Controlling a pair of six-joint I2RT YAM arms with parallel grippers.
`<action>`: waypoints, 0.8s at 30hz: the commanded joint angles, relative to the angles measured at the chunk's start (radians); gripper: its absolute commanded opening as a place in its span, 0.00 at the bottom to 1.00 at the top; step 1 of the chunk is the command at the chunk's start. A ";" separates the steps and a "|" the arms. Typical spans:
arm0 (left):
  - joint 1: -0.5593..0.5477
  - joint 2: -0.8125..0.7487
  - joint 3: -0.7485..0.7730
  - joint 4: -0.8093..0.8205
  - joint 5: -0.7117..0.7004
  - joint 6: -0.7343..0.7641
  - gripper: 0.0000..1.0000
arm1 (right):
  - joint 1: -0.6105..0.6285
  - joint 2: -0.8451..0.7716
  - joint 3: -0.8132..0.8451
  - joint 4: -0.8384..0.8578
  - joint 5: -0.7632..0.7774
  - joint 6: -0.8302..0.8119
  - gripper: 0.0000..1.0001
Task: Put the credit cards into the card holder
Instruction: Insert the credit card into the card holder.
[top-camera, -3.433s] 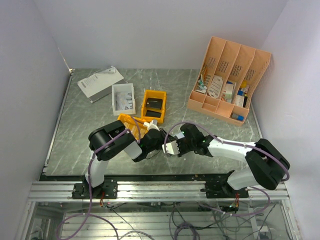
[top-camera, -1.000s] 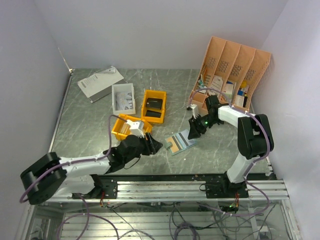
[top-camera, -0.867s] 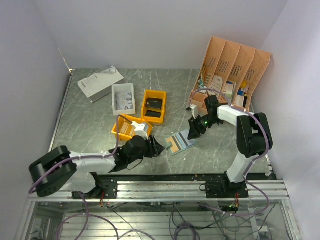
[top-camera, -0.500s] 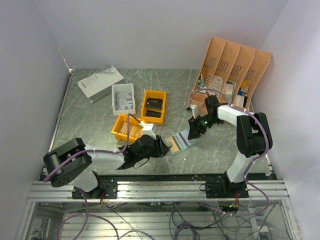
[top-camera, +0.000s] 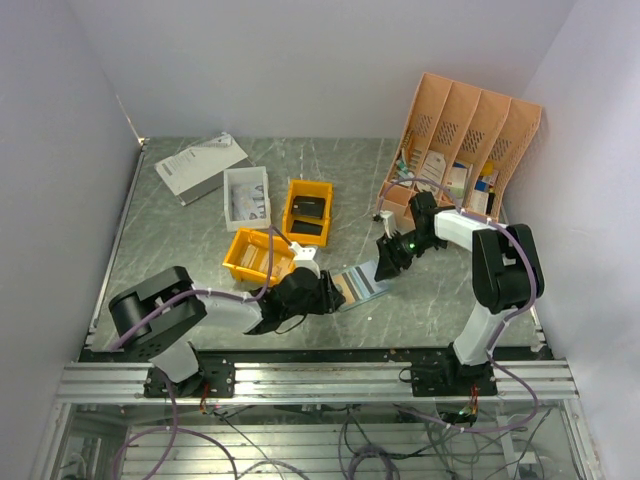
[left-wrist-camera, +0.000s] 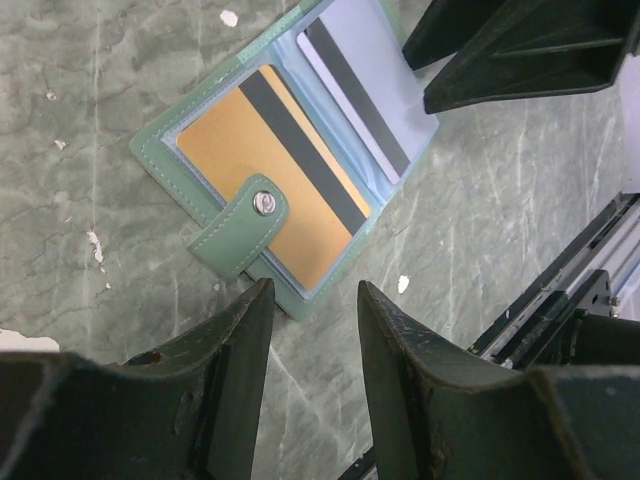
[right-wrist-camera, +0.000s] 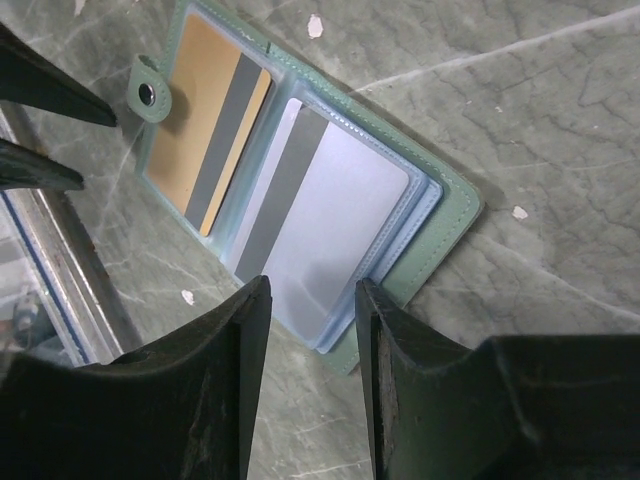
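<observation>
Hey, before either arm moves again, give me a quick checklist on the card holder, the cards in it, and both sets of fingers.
1. Card holder lying open and flat: ok.
2. Orange card seated in the holder: ok.
3. Grey card seated in the holder: ok.
4. Snap tab clear of the cards: not ok, it lies over the orange card.
5. Left gripper empty, fingers apart: ok.
6. Right gripper empty, fingers apart: ok.
</observation>
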 joint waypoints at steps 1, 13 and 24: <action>-0.005 0.040 0.030 0.007 0.005 0.006 0.50 | -0.008 0.027 0.022 -0.039 -0.056 -0.024 0.39; -0.005 0.091 0.065 -0.082 -0.015 0.004 0.50 | -0.013 0.037 0.039 -0.092 -0.159 -0.064 0.37; -0.005 0.095 0.071 -0.091 -0.012 0.004 0.50 | -0.046 0.020 0.009 0.004 -0.079 0.047 0.39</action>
